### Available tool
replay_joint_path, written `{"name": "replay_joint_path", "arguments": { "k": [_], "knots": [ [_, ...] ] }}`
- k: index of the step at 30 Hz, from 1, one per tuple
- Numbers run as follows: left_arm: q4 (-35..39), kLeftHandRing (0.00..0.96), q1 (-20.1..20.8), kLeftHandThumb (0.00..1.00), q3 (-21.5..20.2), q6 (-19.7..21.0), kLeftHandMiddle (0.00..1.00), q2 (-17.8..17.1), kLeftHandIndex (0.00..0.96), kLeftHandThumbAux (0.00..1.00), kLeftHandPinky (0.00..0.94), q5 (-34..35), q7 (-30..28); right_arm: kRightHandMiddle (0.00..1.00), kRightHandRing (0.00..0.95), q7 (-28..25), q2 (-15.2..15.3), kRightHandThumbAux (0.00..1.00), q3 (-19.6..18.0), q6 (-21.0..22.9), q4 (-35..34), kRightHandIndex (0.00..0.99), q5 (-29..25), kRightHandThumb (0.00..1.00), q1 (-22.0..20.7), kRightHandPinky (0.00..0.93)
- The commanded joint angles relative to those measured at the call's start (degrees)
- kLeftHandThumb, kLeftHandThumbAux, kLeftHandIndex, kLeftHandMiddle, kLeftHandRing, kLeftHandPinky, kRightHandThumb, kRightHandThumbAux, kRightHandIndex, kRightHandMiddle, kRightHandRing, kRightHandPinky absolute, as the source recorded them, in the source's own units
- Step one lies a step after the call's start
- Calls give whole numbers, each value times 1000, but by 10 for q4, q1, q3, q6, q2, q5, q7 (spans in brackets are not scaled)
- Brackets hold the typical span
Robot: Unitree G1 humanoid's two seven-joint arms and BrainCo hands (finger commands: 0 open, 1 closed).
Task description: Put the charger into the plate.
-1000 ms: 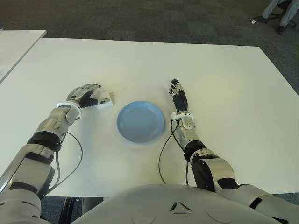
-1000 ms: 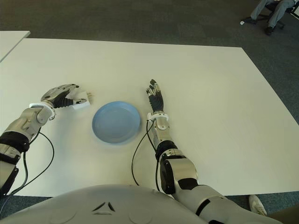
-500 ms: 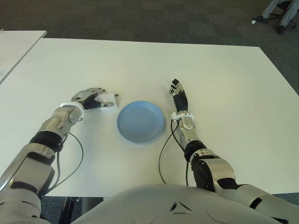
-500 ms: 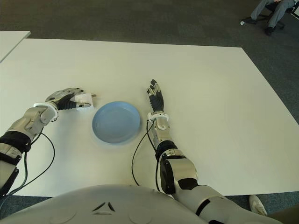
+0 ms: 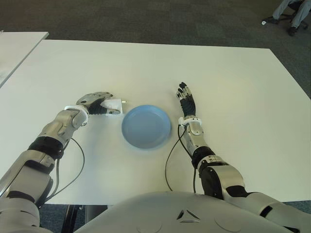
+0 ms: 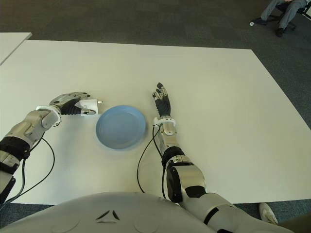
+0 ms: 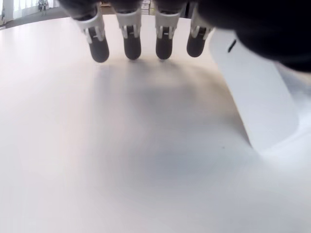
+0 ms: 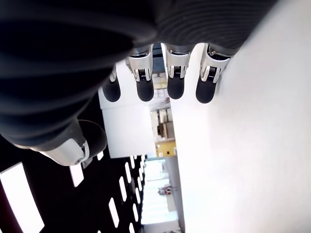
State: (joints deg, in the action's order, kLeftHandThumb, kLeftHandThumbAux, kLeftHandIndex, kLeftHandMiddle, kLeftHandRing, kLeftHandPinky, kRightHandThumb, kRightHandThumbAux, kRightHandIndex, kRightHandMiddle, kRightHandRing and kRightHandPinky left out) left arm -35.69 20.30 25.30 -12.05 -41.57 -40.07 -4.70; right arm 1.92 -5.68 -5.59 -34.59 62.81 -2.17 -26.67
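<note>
**Charger in the open hand, just short of the plate**

In the left eye view we see the left robot hand [image 5: 97, 102] open around the white charger [image 5: 113, 105], its prongs pointing toward the blue plate [image 5: 146, 126]. The charger sits just beside the plate's left rim, not yet over it. We judge the pickup not yet done; what is left is the grasp, the short carry over the rim and the release. The right robot hand [image 5: 185, 99] shows on the plate's right side, fingers stretched out and holding nothing.

The right eye view gives us the same layout on the white table [image 6: 218, 97]; the gap between charger and plate rim reads a little more clearly here.

The left wrist view adds what the eye views cannot: the charger's flat white body under the palm, with four fingertips [image 7: 132, 47] held open above the table. The plate is not in it.

The right wrist view confirms that hand is empty, its fingers extended.
</note>
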Motion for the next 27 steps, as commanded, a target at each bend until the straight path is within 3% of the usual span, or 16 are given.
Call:
{"name": "replay_joint_path", "arguments": {
  "k": [1, 15, 27],
  "knots": [
    [1, 0, -25, 162, 17, -4, 0, -3, 0, 247, 0, -18, -17, 22, 9, -1, -16, 521, -2, 21, 10, 45, -4, 0, 23, 54],
    [24, 0, -49, 159, 14, -19, 0, -11, 0, 242, 0, -23, 11, 26, 14, -8, -15, 516, -3, 23, 8, 36, -5, 0, 24, 49],
    [35, 0, -64, 164, 21, -44, 0, -24, 0, 283, 0, -64, 82, 31, 15, -5, -14, 501, -2, 27, 10, 33, -2, 0, 22, 45]
  ]
}}
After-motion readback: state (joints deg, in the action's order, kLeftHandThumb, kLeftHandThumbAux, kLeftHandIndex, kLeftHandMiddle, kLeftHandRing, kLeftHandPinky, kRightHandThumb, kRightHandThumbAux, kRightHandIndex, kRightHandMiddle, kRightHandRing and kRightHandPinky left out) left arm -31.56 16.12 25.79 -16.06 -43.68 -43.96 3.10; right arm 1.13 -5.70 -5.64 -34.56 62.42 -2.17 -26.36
